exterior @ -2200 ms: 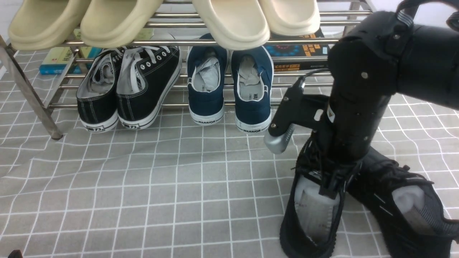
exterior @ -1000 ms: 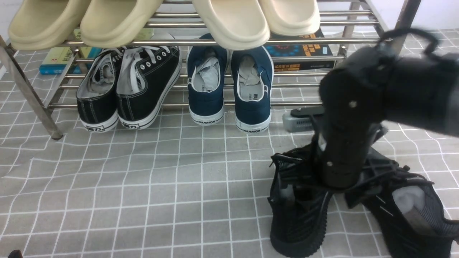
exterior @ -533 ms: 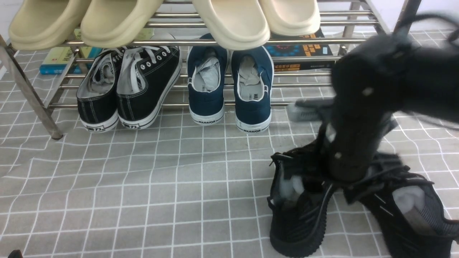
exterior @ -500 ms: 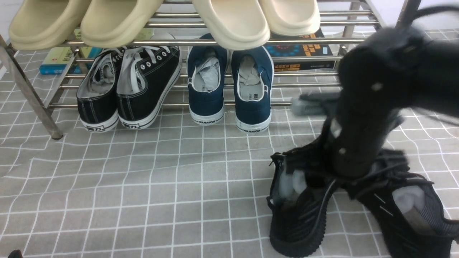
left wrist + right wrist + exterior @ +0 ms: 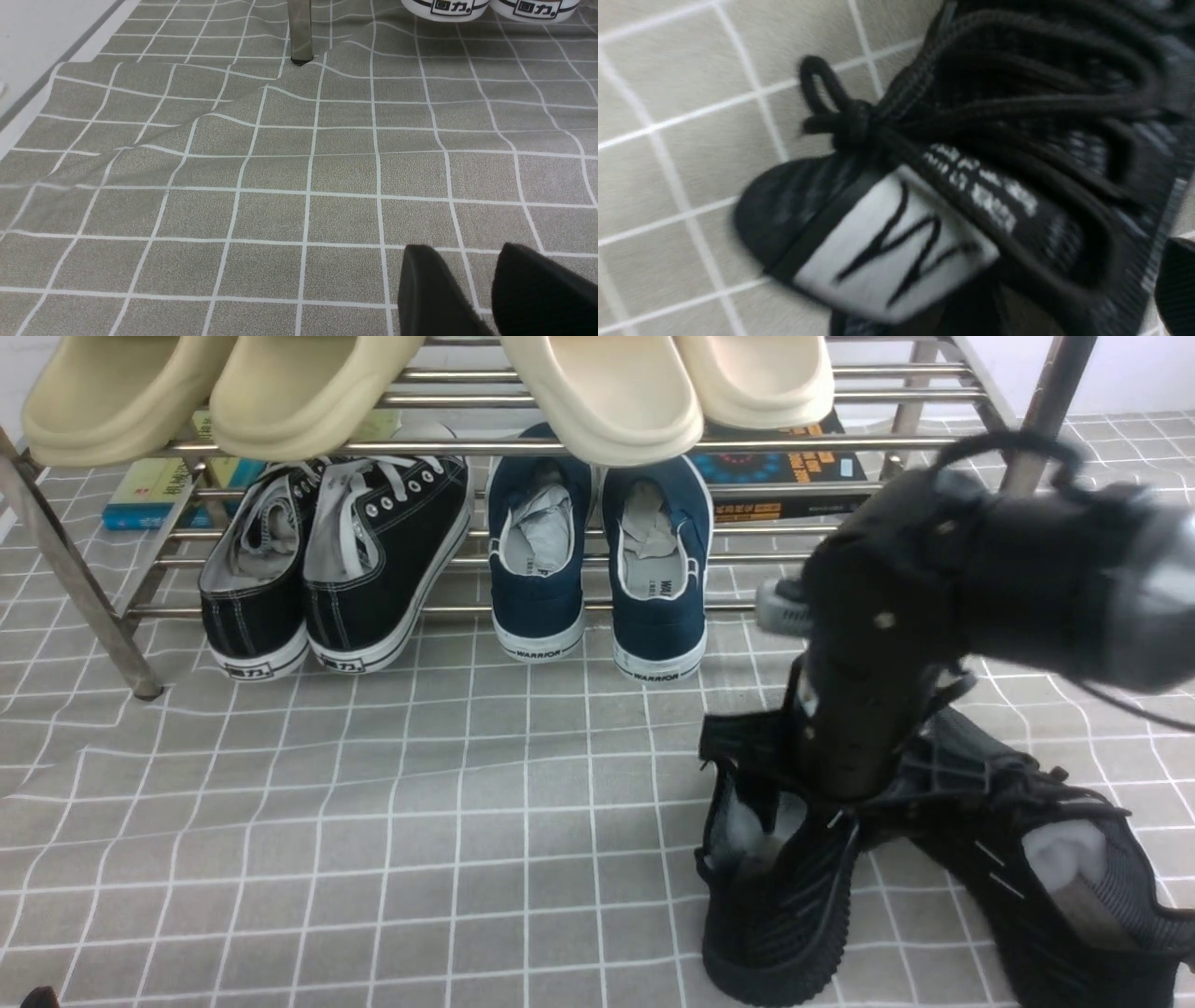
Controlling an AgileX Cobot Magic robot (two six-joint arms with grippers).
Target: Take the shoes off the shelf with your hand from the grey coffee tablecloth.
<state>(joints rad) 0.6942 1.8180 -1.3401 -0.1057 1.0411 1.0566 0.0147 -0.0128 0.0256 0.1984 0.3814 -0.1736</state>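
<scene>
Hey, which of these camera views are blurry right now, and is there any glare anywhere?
Front view: the right arm is motion-smeared while the shelf stays crisp, its steel rods catching bright glints. Right wrist view: the black shoes are heavily blurred, the tongue logo streaked. Left wrist view: sharp, evenly lit grey coffee tablecloth, soft wrinkle shading, no glare.

shelf [image 5: 84,588] at the back, on the tablecloth [image 5: 373,821] | upper tier: two pairs of slippers [image 5: 597,392] | lower tier: sneakers [image 5: 336,569] left, slip-ons [image 5: 597,569] right of them | running shoes [image 5: 784,887] on the cloth, front right, before the shelf | books [image 5: 149,490] behind the shelf
</scene>
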